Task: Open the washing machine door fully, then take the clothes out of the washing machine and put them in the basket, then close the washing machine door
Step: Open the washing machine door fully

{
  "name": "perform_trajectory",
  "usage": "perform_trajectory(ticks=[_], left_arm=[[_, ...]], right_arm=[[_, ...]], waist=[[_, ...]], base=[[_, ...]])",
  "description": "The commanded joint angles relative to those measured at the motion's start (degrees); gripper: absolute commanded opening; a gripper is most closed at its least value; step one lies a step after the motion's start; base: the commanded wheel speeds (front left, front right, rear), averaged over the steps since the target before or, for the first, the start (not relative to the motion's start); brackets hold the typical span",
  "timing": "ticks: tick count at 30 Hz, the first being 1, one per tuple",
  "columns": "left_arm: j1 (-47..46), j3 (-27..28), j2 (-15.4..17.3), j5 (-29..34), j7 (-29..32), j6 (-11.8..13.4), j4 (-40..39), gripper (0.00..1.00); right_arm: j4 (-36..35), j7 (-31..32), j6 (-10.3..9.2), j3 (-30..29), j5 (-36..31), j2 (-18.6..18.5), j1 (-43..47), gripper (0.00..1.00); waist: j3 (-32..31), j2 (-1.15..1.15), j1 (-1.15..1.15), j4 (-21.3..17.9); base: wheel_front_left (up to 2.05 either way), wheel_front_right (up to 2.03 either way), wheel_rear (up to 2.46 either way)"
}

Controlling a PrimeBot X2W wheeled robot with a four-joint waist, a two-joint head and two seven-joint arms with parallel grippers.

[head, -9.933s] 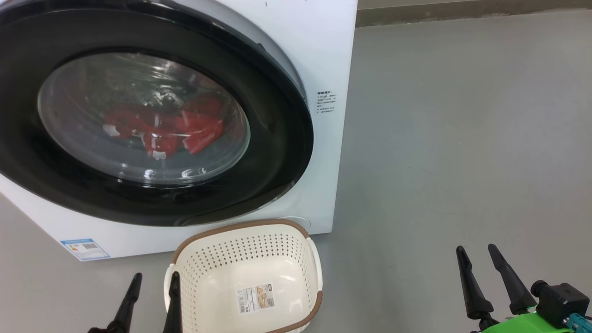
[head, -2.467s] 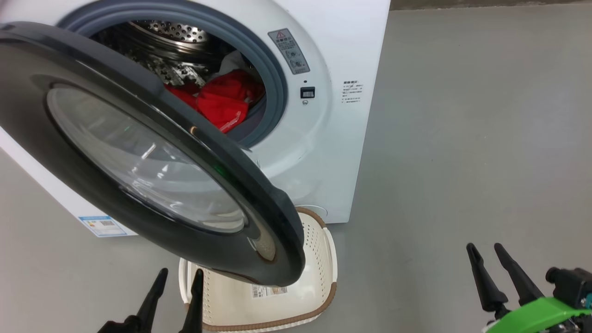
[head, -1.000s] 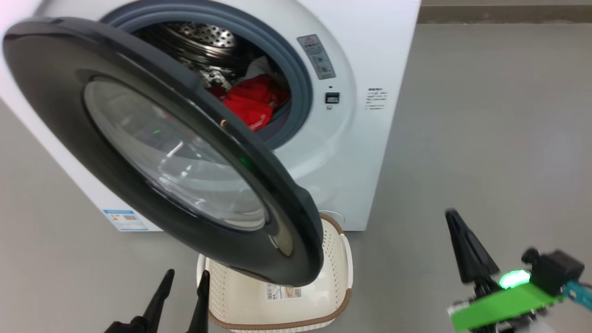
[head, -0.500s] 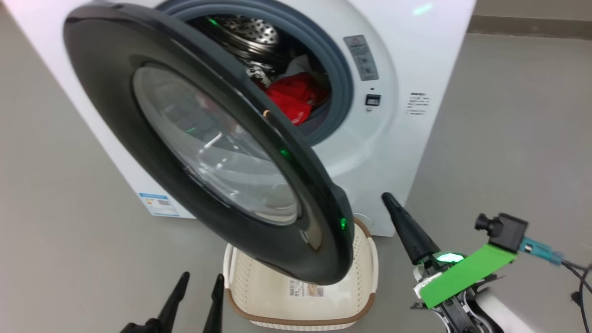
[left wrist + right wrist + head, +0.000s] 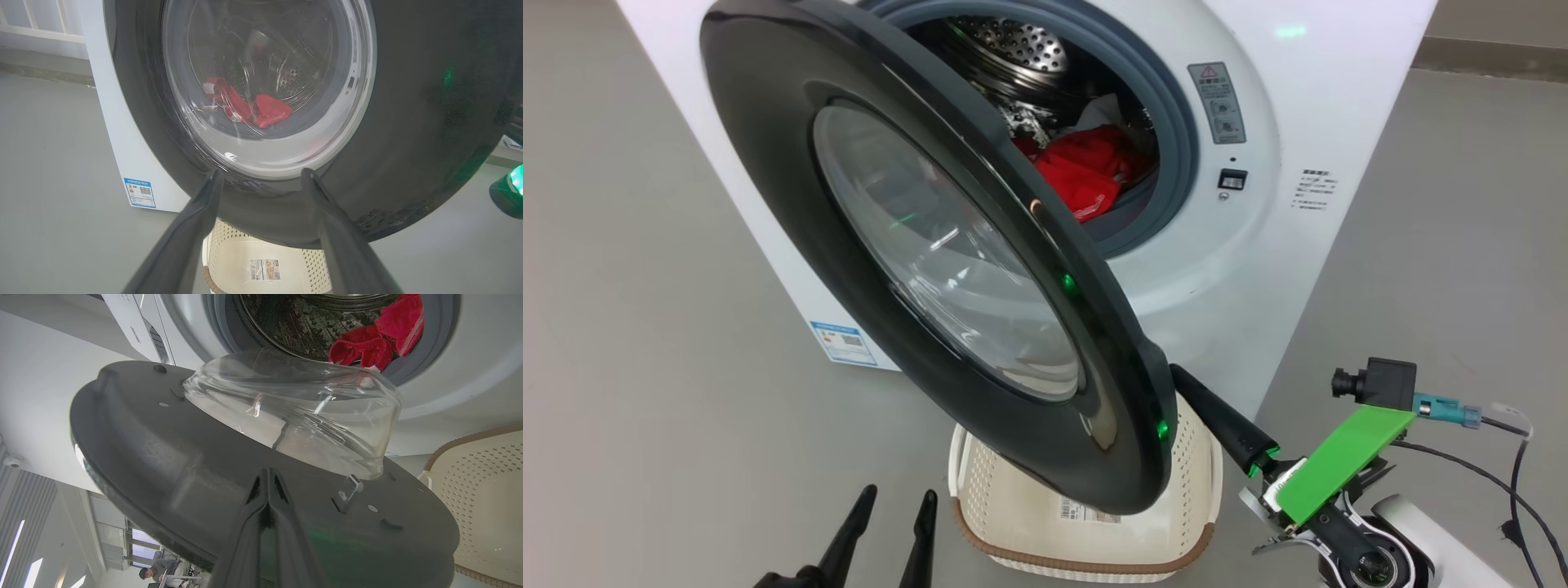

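The washing machine (image 5: 1258, 269) stands with its door (image 5: 792, 188) swung partly out, the black rim and glass facing me. Red clothes (image 5: 1086, 171) lie in the steel drum. The cream basket (image 5: 1086, 531) sits on the floor under the door's lower edge. My left gripper (image 5: 890, 510) is open and empty, low and left of the basket; in the left wrist view it (image 5: 261, 173) points at the door's outer face (image 5: 429, 102). My right gripper (image 5: 1180, 377) is shut, its tips tucked behind the door's free edge. In the right wrist view it (image 5: 267, 471) sits at the door's inner face (image 5: 163, 457), below the glass bowl (image 5: 294, 416).
Grey floor (image 5: 645, 327) spreads left and right of the machine. A blue energy label (image 5: 843, 343) marks the machine's lower left corner. A latch hook (image 5: 347, 492) sticks out of the door's inner face. A person (image 5: 157, 569) sits far off in the room behind.
The camera has turned, shifting the whole picture right. My shut right gripper has travelled up and left from the open floor to behind the door's lower free edge. The left gripper stays open.
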Motion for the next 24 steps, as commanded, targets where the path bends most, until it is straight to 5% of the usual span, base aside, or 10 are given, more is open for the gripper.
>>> perform_trajectory(ticks=[1,24], left_arm=[[-0.12,1.51,0.30,-0.28,-0.70,-0.39,-1.16,1.00],[0.30,1.38,0.30,-0.59,-0.70,-0.07,-1.25,1.00]], right_arm=[[-1.28,1.18,0.40,0.13,-0.16,0.61,-0.69,0.00],[-4.59,13.90,0.40,1.22,-3.40,7.89,3.31,0.00]], waist=[[0.04,0.00,0.00,0.53],[-0.96,0.00,0.00,7.78]], base=[[0.00,0.00,0.00],[0.00,0.00,0.00]])
